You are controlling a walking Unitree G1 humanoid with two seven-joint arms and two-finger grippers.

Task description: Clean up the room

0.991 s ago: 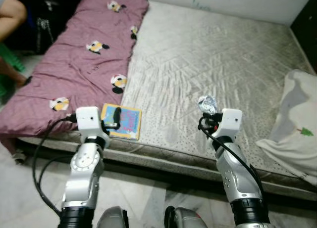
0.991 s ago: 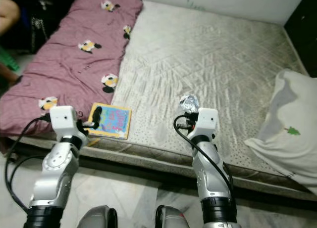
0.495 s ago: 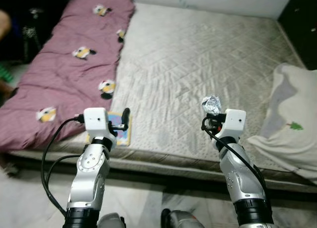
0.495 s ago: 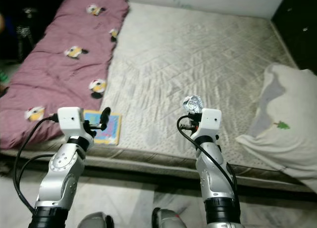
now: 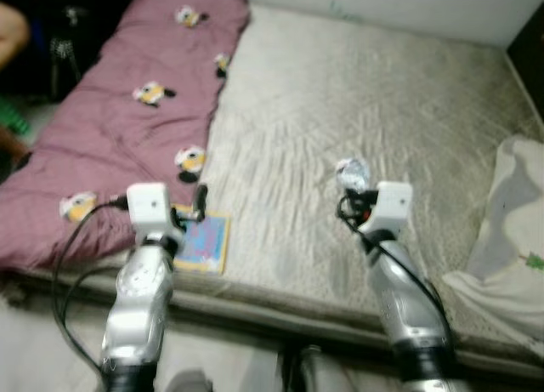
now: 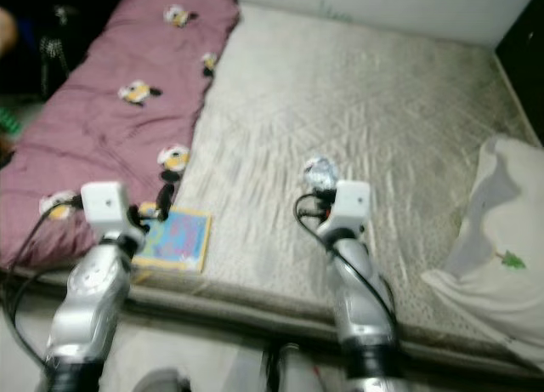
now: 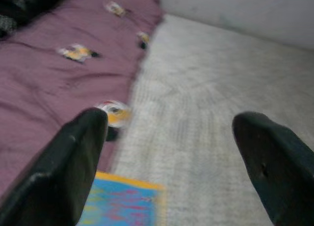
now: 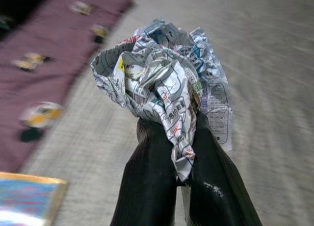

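One crumpled wrapper pinched in right claw

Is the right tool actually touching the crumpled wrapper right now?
Touching. In the right wrist view the right tool has both black fingers closed on the lower part of the wrapper, with foil pinched between them.

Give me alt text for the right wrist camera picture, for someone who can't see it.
The right pincer is shut on a crumpled printed wrapper, held above a grey mattress. A maroon blanket with cartoon prints and a blue book lie blurred behind.
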